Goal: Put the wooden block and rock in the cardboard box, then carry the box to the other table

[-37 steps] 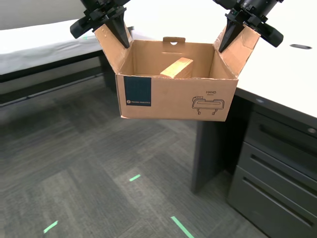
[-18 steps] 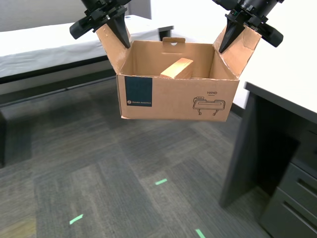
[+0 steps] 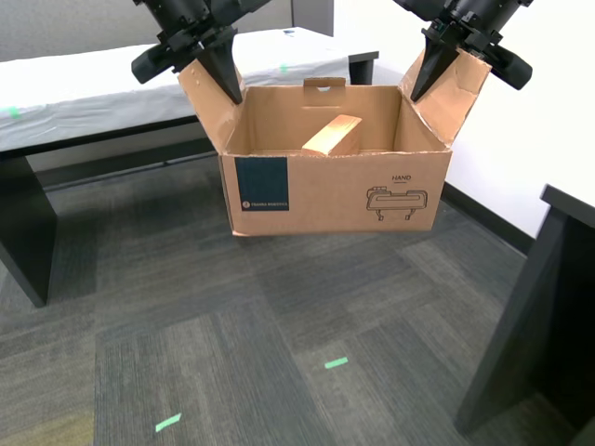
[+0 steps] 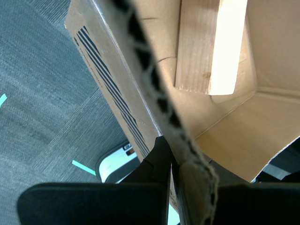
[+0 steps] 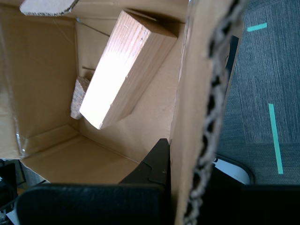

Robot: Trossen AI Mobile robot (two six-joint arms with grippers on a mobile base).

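Matt brown corrugated cardboard box (image 3: 335,190); pale grainy wooden block (image 5: 124,70); rough stone rock (image 5: 78,97); wrinkled white cloth on the table (image 3: 84,93)

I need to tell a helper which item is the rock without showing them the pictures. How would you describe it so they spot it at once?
Look inside the cardboard box that hangs above the carpet. On its floor a wooden block leans tilted, and the rock sits tucked against the block's lower end. It is the small, rough, grey-beige lump, not the smooth, straight-edged tan brick.
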